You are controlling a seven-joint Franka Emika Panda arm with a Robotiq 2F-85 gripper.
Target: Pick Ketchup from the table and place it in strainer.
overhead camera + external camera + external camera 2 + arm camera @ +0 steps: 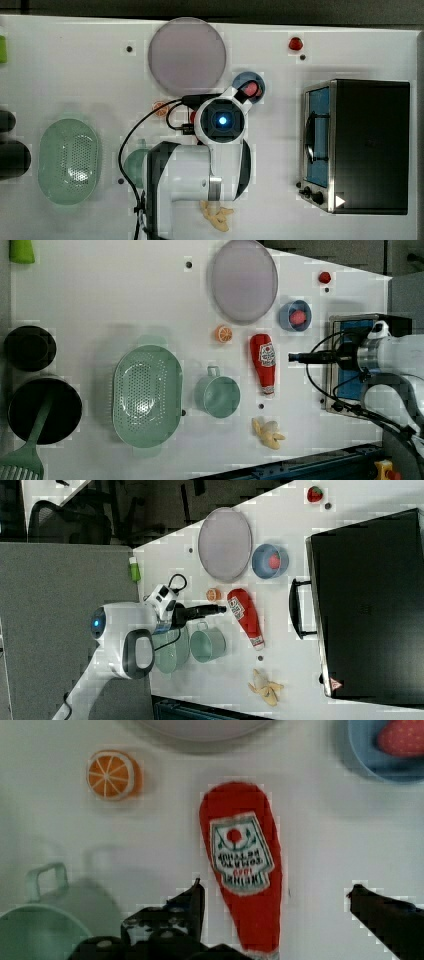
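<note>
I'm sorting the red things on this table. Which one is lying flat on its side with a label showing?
The ketchup, a long red bottle with a white label, lying between the orange slice and the toaster oven. The strawberry sits in the blue bowl.

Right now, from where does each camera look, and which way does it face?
Top view: overhead, facing down; the arm covers most of the ketchup.
Left view: high up, facing down; the ketchup lies between the cup and the arm at the left view's right.
Right view: high up, angled down; the arm is at the right view's left.
Wrist view: facing down past open jaws.
Left and right views share the strainer.
</note>
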